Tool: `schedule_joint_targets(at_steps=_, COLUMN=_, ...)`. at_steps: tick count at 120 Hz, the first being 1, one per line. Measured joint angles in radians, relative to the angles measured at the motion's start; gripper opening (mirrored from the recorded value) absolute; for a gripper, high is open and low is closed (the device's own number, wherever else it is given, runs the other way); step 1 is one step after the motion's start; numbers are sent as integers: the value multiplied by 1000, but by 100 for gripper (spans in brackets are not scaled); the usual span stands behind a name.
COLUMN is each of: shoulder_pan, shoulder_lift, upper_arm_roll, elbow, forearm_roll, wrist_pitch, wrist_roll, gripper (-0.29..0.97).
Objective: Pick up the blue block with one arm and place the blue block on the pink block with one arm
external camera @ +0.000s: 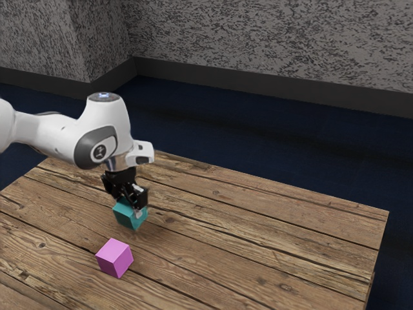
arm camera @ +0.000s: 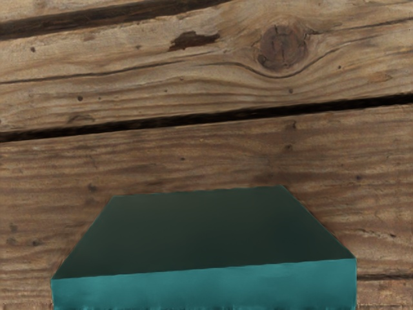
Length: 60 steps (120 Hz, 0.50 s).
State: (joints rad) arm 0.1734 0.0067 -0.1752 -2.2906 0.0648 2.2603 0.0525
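Observation:
The blue block [external camera: 130, 216] is a teal-blue cube, tilted and held just above the wooden table [external camera: 271, 219] in the exterior view. My black gripper [external camera: 132, 208] comes down on it from above, shut on it, its fingers partly covering the block's top. In the wrist view the blue block [arm camera: 206, 252] looms large right under my hand, with bare planks beyond it. The pink block [external camera: 115, 257] is a magenta cube resting on the table, a short way nearer the front edge than the gripper and slightly toward the exterior view's left.
The table is made of rough planks with dark gaps and a knot [arm camera: 281, 46]. Its right edge [external camera: 381, 258] drops off to a dark blue floor. A speckled grey wall stands behind.

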Motion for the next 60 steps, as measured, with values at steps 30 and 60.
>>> schedule_joint_targets(at_steps=30, shoulder_pan=0, shoulder_lift=-137, upper_arm_roll=-21, elbow=-140, forearm_roll=-7, wrist_pitch=-2, wrist_roll=-2, gripper=38)
schedule_joint_targets(at_steps=60, shoulder_pan=1, shoulder_lift=-238, upper_arm_roll=-25, elbow=-226, forearm_roll=-9, wrist_pitch=-6, wrist_roll=-4, gripper=37)
